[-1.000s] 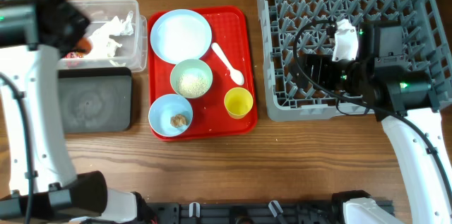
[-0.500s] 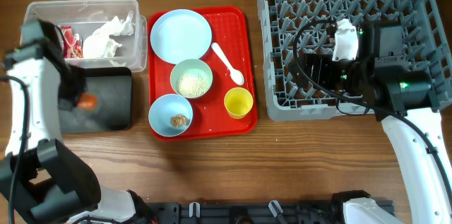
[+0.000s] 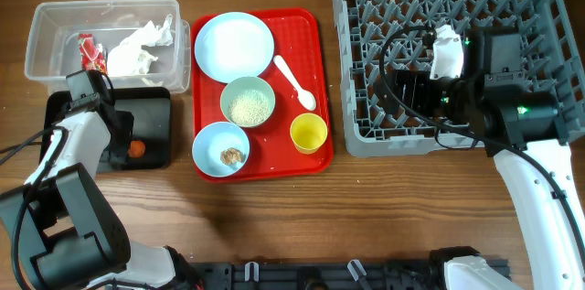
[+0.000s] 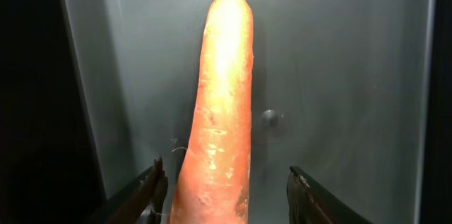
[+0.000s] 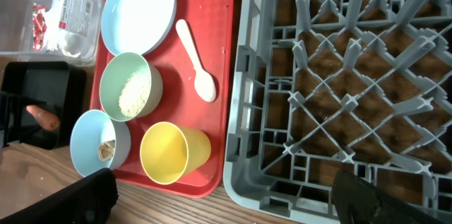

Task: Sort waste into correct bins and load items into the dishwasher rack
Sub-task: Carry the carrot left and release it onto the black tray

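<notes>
The orange carrot (image 4: 219, 111) lies on the floor of the black tray (image 3: 151, 112); it also shows in the overhead view (image 3: 136, 148). My left gripper (image 4: 226, 181) is open, with its jaws on either side of the carrot's thick end and a gap on the right side. The clear tub (image 3: 55, 25) holds the red wrapper (image 3: 89, 52) and the white tissue (image 3: 137, 43). My right gripper (image 5: 222, 203) is open and empty, above the front left corner of the grey rack (image 3: 539, 16). The rack is empty.
The red serving tray (image 3: 306, 25) holds the pale blue plate (image 3: 234, 45), the green bowl (image 3: 248, 102) with rice, the light blue bowl (image 3: 220, 148) with a brown scrap, the yellow cup (image 3: 308, 132) and the white spoon (image 3: 295, 81).
My left arm has come down from the clear tub to the black tray with the carrot. The carrot now lies in the tray. The right arm has not moved.
</notes>
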`<move>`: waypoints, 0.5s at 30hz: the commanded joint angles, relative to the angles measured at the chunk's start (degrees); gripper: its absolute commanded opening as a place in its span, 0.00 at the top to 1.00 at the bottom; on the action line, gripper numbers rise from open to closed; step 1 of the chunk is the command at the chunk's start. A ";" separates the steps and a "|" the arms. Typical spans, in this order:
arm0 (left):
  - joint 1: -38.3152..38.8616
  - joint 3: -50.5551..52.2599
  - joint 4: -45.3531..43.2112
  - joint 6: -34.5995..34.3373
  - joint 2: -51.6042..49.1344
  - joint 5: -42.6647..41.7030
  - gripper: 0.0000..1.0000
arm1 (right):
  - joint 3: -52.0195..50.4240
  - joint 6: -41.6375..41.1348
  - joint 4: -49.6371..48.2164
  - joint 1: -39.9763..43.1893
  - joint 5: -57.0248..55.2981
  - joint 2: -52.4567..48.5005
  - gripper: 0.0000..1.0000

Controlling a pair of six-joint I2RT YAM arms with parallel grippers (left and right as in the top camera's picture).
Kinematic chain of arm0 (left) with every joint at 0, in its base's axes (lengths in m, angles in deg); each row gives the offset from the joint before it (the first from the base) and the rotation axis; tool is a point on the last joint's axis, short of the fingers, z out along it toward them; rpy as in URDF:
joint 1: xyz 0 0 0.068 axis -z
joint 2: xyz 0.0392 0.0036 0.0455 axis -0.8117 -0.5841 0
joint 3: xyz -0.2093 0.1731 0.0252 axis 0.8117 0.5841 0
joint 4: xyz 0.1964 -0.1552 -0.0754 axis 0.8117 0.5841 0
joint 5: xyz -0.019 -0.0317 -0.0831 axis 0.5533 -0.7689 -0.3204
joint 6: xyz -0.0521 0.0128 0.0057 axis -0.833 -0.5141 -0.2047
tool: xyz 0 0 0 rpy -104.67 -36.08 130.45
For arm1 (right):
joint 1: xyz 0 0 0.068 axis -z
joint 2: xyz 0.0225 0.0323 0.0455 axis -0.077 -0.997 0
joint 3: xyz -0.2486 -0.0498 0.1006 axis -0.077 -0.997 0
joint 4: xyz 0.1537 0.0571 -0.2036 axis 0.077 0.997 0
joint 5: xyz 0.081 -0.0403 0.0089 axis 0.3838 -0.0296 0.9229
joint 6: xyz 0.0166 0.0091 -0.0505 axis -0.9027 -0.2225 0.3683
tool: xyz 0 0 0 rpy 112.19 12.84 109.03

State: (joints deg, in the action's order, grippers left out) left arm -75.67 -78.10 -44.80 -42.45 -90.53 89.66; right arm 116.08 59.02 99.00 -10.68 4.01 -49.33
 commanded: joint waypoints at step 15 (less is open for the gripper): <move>2.10 -8.09 0.81 33.62 27.10 -22.47 0.17 | 0.98 -0.26 -1.40 0.13 -0.37 -0.50 0.00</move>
State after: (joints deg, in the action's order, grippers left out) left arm -75.50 -85.42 -44.60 -20.75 -69.37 79.28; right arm 116.08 59.02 98.28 -10.68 4.01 -49.33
